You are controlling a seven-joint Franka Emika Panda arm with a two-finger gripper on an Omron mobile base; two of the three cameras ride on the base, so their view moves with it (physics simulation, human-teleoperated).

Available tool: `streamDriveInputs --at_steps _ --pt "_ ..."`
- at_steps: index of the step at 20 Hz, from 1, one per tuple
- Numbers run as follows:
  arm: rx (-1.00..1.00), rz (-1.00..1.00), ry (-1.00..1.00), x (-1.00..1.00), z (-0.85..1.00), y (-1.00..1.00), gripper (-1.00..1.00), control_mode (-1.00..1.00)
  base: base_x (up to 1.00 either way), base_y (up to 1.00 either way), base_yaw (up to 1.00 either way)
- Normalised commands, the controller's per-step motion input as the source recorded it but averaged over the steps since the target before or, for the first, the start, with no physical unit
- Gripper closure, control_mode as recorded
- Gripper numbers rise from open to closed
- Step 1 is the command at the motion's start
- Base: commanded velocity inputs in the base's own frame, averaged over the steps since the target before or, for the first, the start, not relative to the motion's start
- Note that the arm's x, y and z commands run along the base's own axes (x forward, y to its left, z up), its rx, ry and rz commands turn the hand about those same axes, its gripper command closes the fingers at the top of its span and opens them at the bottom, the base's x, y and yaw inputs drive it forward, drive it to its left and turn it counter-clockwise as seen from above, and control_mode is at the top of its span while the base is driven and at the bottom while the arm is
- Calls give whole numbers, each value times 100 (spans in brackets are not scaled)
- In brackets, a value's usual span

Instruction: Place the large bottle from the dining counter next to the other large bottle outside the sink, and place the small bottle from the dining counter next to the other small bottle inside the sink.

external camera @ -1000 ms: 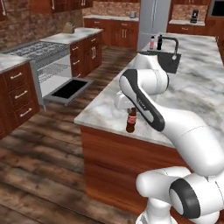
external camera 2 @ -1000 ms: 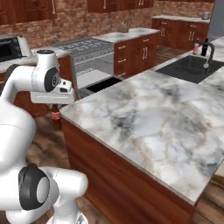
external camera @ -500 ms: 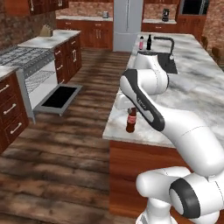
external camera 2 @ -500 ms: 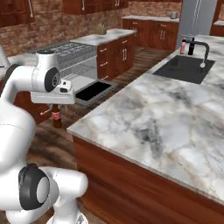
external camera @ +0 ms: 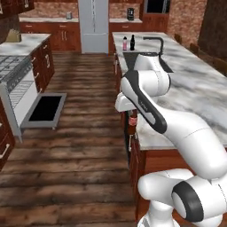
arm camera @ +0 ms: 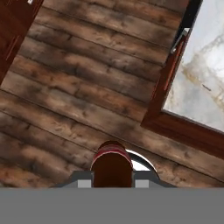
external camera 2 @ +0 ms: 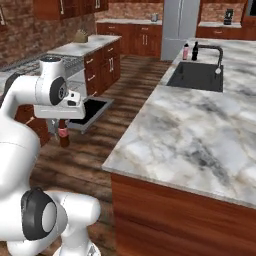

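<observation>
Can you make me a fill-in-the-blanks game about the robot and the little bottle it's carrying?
1. The gripper is shut on the small bottle, which hangs over the wooden ____.
2. The large bottle and the other large bottle stand side by side on the counter beyond the ____.
3. The faucet beside the sink is coloured ____.

Missing words: floor; sink; black

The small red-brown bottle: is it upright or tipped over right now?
Upright. The small bottle hangs vertically from the claw, neck up, over the wooden floor beside the dining counter.
</observation>
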Motion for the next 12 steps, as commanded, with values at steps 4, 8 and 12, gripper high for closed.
streamDriveInputs --at_steps 4,8,12 --pt "0 0 0 0 0 0 100 100 53 100 -45" --pt "0 0 0 0 0 0 100 100 63 100 -47" --pt "0 0 0 0 0 0 100 100 81 100 -51"
